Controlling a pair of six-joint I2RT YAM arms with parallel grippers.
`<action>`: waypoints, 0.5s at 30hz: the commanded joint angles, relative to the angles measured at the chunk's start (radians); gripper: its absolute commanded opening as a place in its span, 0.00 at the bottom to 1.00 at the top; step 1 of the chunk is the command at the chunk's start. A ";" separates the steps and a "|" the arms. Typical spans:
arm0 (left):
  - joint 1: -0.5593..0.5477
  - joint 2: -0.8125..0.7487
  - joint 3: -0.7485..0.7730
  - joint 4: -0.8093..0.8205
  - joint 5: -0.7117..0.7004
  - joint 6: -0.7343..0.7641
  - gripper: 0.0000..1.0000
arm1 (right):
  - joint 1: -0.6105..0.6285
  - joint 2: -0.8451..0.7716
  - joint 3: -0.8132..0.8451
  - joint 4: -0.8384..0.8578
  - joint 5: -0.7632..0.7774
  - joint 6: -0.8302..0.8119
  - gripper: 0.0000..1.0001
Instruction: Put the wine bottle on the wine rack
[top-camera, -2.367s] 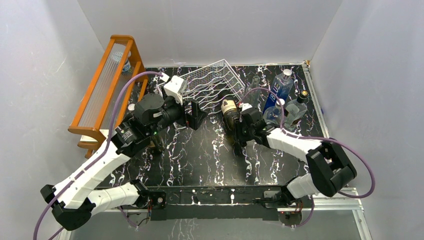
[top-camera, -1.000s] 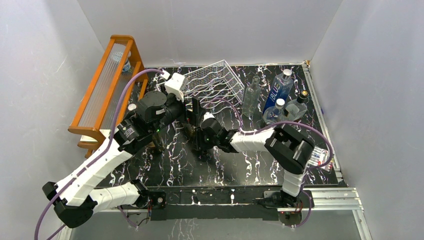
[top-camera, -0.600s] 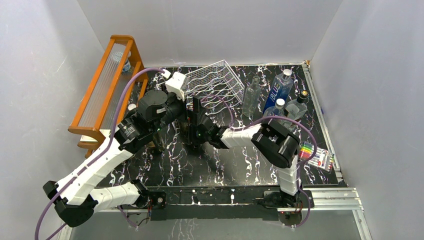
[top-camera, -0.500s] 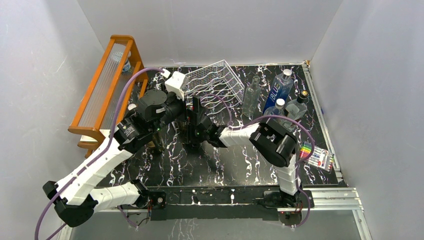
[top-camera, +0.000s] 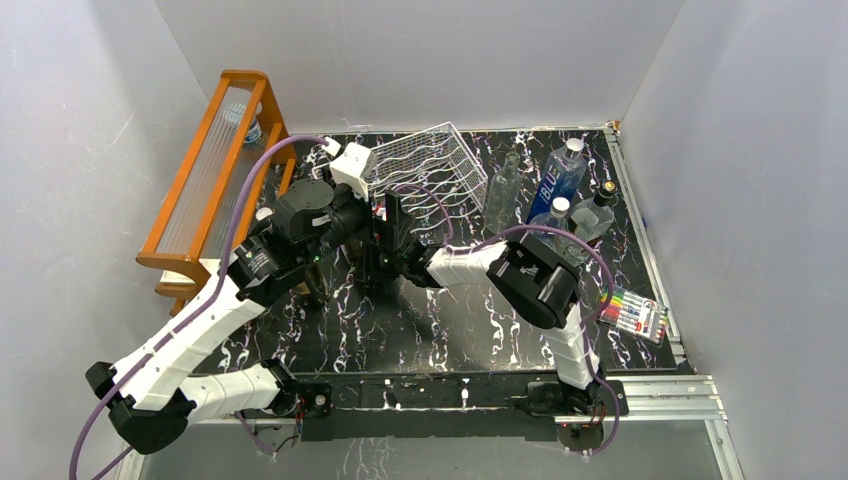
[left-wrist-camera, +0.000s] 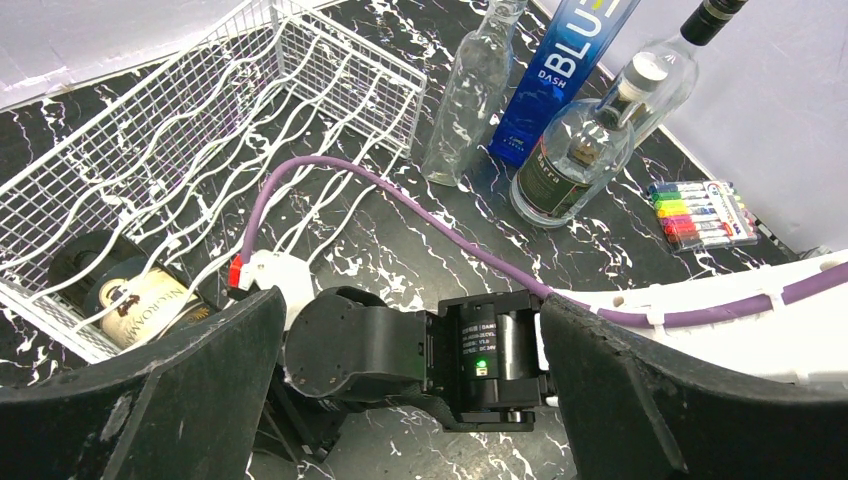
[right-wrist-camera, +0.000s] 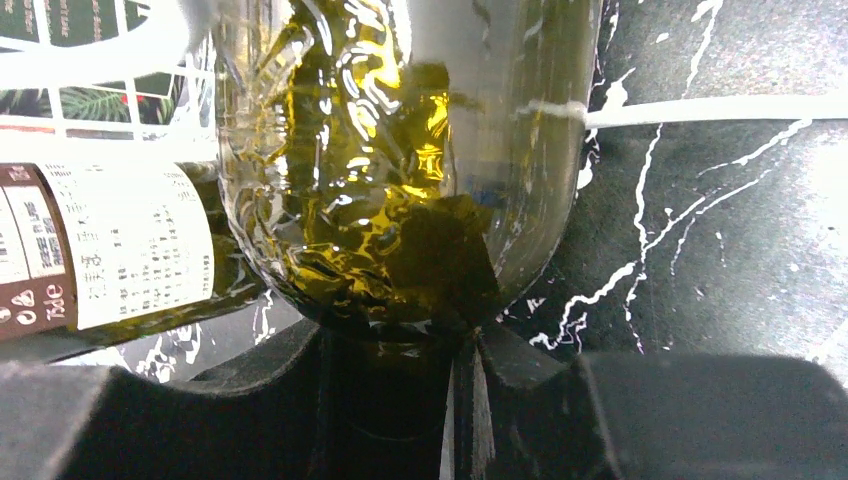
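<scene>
Marbled black tabletop (top-camera: 450, 320): right gripper (right-wrist-camera: 395, 360) clamped on wine bottle (right-wrist-camera: 400, 150) by neck, left gripper (left-wrist-camera: 410, 390) gapes wide; neck-only hold may pivot, striking labelled bottle (right-wrist-camera: 110, 250) alongside.

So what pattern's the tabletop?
The tabletop is black with white marble-like veins; clearest in the left wrist view.

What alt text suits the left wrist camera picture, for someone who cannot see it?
Two black fingers stand wide apart up front; between them the other arm points toward a white wire rack with a labelled wine bottle at its near edge. Beyond, on the black marbled table, are clear bottles, a blue bottle and markers.
</scene>
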 joint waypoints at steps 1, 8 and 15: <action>0.003 -0.017 0.034 0.001 0.003 0.012 0.98 | 0.006 0.013 0.095 0.044 -0.003 0.032 0.18; 0.002 -0.019 0.031 0.000 -0.001 0.013 0.98 | 0.008 0.022 0.087 0.030 0.013 0.045 0.38; 0.002 -0.025 0.026 -0.008 0.004 0.005 0.98 | 0.007 -0.037 0.046 0.016 0.066 0.009 0.68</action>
